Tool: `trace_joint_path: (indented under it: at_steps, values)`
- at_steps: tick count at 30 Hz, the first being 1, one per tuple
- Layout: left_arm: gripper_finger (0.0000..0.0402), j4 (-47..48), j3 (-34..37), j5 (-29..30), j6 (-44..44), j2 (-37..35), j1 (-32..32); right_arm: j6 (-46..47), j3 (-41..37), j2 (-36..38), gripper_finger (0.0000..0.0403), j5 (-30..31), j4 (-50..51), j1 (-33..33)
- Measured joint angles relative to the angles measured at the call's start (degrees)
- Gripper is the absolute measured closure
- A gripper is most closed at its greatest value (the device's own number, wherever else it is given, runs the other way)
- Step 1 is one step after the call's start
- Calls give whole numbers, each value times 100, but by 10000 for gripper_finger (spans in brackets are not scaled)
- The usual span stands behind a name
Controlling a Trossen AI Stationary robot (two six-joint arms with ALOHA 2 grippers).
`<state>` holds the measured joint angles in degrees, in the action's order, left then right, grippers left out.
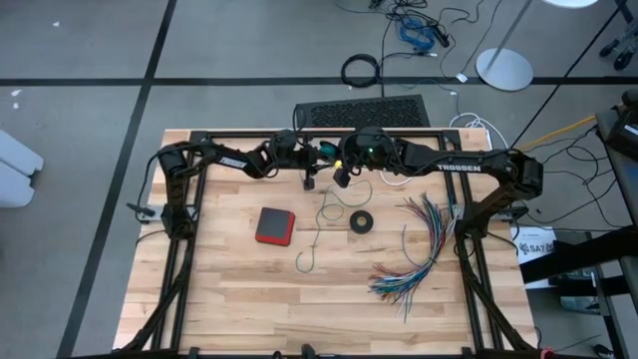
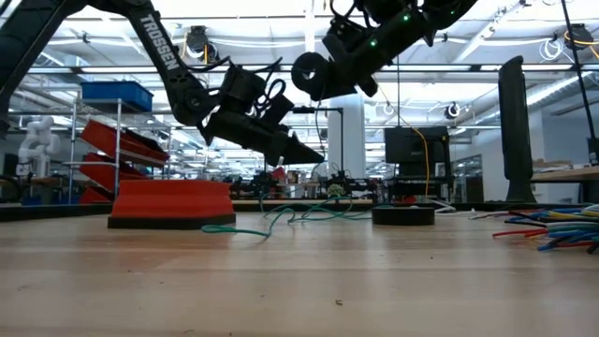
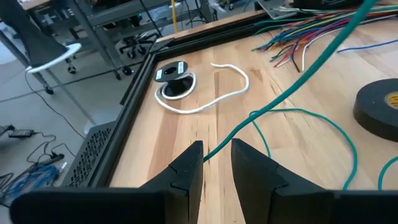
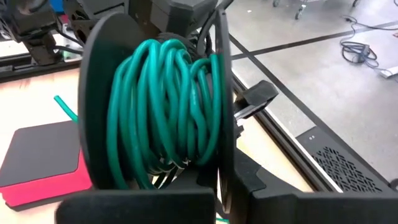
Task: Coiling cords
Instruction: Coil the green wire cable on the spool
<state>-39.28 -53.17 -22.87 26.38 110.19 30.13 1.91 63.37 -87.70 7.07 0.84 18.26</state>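
A teal-green cord is partly wound on a black spool (image 4: 161,99), which my right gripper (image 4: 221,190) holds up over the table's far middle. From the spool the cord (image 3: 292,74) runs in a straight line down between the fingers of my left gripper (image 3: 217,146), which stand a little apart. The rest of the teal cord (image 1: 319,224) lies in loose curves on the wood. A white cord (image 3: 211,93) lies near the table's far edge, joined to a small round black-and-white piece (image 3: 171,71). My left gripper has the teal cord running through the gap between its fingers; the cord meets the inner edge of one finger (image 3: 198,155) and vanishes behind it. The cord is straight and clear of the table on the spool's side. My right gripper is shut on the spool at the lower rim of one flange (image 4: 221,168), pinched between its two fingers. The spool is lifted clear of the table (image 2: 318,70) and stands on edge in front of the wrist.
A red box with a dark top (image 1: 274,225) sits left of centre, a black tape ring (image 1: 361,221) at centre, and a fanned bundle of multicoloured wires (image 1: 419,254) at the right. A black frame (image 3: 140,81) borders the table's far edge.
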Motion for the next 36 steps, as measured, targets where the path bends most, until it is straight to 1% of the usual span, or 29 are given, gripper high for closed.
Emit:
trace_joint_path:
  at_steps: [2, 7, 13, 16, 20, 22, 25, 27, 31, 36]
  values:
    - [310, 1, 0, -4, 8, 0, 5, 0, 0, 0, 403, 2, 45, 0]
    - [310, 152, 0, -311, 109, 0, 4, 2, 0, 0, 403, 0, 108, -7]
    - [309, 317, 0, -455, 298, -2, 9, -3, 0, 0, 403, -4, 121, -52]
    - [295, 398, 0, -471, 401, -7, -22, -7, 0, 0, 403, -9, 130, -55]
    - [265, 434, 0, -389, 397, -9, -31, -20, 0, 0, 403, -9, 132, -55]
    - [258, 442, 0, -382, 397, -9, -25, -20, 0, 0, 403, -10, 133, -55]
    - [256, 455, 0, -323, 394, -9, -26, -20, 0, 0, 403, -11, 132, -55]
    - [256, 469, 0, -114, 373, -9, -31, -20, 0, 0, 403, -9, 132, -55]
    - [256, 467, 0, 58, 271, -9, -22, -22, 0, -1, 403, -9, 127, -74]
    - [266, 411, -1, 208, 141, -9, -15, -22, 0, -2, 403, -9, 125, -74]
